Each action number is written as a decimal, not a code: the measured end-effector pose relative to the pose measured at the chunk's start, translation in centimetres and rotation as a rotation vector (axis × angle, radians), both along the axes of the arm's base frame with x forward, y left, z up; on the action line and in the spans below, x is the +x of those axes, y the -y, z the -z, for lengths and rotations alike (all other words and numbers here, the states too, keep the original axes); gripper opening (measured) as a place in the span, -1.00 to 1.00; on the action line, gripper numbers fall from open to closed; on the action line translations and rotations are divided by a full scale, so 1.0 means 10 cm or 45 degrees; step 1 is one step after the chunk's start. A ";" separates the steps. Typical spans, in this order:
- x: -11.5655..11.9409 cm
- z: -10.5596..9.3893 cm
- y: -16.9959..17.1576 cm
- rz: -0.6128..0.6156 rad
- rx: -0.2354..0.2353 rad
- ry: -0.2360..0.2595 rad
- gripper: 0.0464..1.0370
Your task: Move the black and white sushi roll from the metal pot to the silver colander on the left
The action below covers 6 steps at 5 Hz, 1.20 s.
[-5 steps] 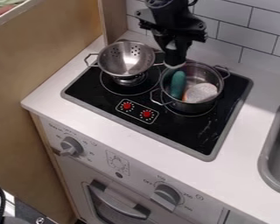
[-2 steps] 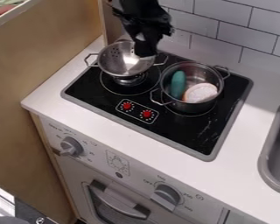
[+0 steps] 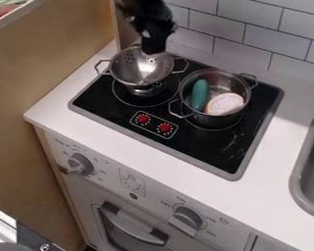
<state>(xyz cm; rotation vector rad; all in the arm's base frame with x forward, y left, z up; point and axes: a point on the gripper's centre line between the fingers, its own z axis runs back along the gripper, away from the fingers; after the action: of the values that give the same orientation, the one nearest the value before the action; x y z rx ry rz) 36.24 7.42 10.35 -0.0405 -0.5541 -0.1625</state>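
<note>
The black gripper (image 3: 153, 45) hangs over the back rim of the metal colander (image 3: 141, 73), which stands on the left rear burner. Whether it holds anything cannot be made out. Right of the colander, a steel pot (image 3: 215, 116) sits on the other burner. Inside that pot a teal, elongated object (image 3: 199, 94) leans along the left side, and a round object with a whitish top and orange edge (image 3: 225, 104) lies to its right.
The black stovetop (image 3: 205, 144) has two red knob markings near its front. A grey sink (image 3: 310, 171) is at the right edge. A wooden panel (image 3: 61, 59) rises on the left, and a white tiled wall (image 3: 271, 39) stands behind.
From above the back left of the pot, the gripper has moved left to the colander, then slightly farther left and back. The pot and its contents stay in place.
</note>
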 end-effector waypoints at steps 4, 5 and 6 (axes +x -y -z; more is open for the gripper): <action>0.13 0.19 -0.05 -0.051 -0.033 0.053 0.27; 0.17 0.21 0.18 -0.139 -0.036 0.016 0.82; 0.20 0.23 0.46 -0.196 -0.037 -0.009 0.92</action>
<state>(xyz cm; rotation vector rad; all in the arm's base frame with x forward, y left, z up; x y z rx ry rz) 38.27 2.86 8.09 -0.0265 -0.5503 -0.0045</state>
